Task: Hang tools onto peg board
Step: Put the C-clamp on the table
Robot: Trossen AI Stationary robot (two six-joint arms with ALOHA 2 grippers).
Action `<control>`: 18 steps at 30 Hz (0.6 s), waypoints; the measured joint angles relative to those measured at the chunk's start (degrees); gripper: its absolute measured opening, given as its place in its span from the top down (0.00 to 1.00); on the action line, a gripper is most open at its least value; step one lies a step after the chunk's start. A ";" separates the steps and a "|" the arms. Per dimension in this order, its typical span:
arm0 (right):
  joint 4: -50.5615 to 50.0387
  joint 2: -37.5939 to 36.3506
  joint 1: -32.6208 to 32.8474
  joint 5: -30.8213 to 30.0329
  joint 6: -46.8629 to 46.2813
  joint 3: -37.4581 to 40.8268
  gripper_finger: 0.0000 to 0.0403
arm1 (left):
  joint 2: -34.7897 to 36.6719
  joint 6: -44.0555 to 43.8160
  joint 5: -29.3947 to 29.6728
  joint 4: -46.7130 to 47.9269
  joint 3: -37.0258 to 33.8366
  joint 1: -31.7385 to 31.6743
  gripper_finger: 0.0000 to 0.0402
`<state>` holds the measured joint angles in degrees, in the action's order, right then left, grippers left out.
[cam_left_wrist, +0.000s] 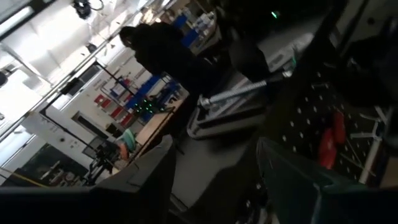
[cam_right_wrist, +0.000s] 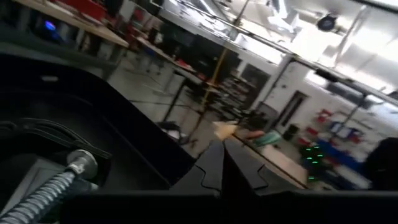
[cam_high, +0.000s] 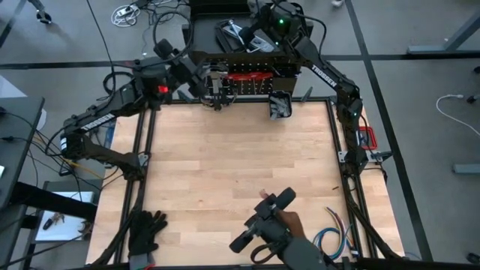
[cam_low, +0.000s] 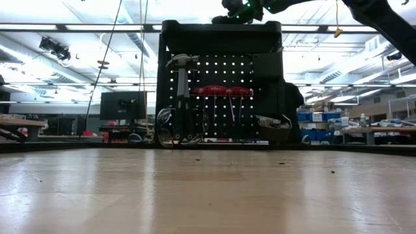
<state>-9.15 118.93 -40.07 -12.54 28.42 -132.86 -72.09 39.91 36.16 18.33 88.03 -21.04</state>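
Observation:
The black peg board (cam_low: 221,97) stands upright at the table's far edge. A black-handled hammer (cam_low: 182,84) and red-handled tools (cam_low: 224,91) hang on it, and a small black bin (cam_low: 273,133) is fixed low on its right. My left gripper (cam_left_wrist: 214,180) hovers open beside the board's left part (cam_high: 214,84), with nothing between its fingers. My right gripper (cam_right_wrist: 222,165) is shut on nothing, high over the board's top (cam_high: 259,30). Below it, a grey clamp's threaded screw (cam_right_wrist: 56,180) lies in a dark tray (cam_high: 240,34) behind the board.
At the table's near edge a person's hand (cam_high: 289,221) holds a black device. Black gloves (cam_high: 146,229) lie at the near left and a coloured wire bundle (cam_high: 334,236) at the near right. The wooden tabletop (cam_high: 232,157) lies between them and the board.

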 joint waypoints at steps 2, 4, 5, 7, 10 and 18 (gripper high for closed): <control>0.44 0.09 -0.03 1.29 -1.03 0.03 0.95 | 0.00 0.50 -0.02 1.81 0.00 0.00 0.44; 0.81 0.13 -0.03 2.26 -1.34 0.06 0.96 | -0.05 1.48 -0.23 3.55 0.00 -0.02 0.44; 0.94 0.13 -0.03 2.67 -1.60 0.07 0.96 | -0.05 1.72 -0.70 3.93 0.00 -0.02 0.44; 1.09 0.17 -0.03 3.26 -2.67 -0.01 0.97 | -0.07 1.74 -2.35 4.34 0.00 -0.02 0.44; 2.54 0.24 -0.03 4.74 -4.12 -0.12 0.97 | -0.18 1.48 -6.50 4.48 0.00 -0.02 0.44; 3.01 0.11 1.28 14.73 -6.80 -0.12 0.96 | -1.04 1.20 -10.29 7.96 -0.03 -0.81 0.44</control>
<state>-6.14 119.04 -38.78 2.18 21.62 -132.99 -73.13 41.11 25.87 26.29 88.00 -21.85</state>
